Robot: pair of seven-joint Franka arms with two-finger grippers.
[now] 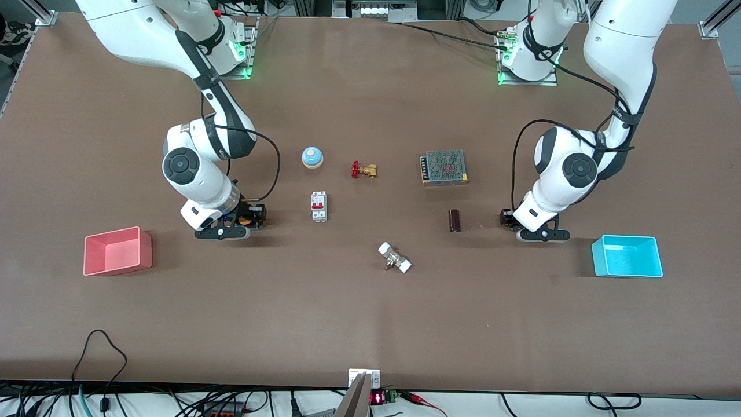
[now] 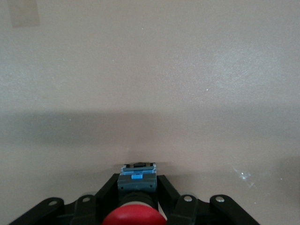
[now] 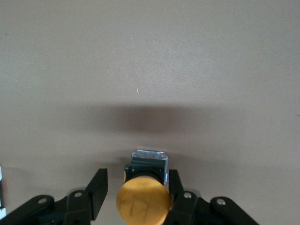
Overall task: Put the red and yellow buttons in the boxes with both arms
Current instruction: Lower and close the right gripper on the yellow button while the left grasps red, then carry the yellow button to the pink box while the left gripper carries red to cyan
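red button (image 2: 134, 216) on desk (image 1: 370, 324), left gripper (image 2: 136, 194) clamped on its body | yellow button (image 3: 143, 202) on desk, right gripper (image 3: 136, 187) jaws flank it, one touching | both light, rigid, slick caps; grip the square bodies

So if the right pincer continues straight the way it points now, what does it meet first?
The yellow button, already between the right pincer's fingers. Under it lies the table, very close, so it would probably press the button onto the tabletop.

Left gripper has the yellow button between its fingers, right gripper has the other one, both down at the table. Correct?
No: colours swapped. The left wrist view shows the left gripper shut on the red button; the right wrist view shows the yellow button between the right gripper's fingers. Both are down at the table.
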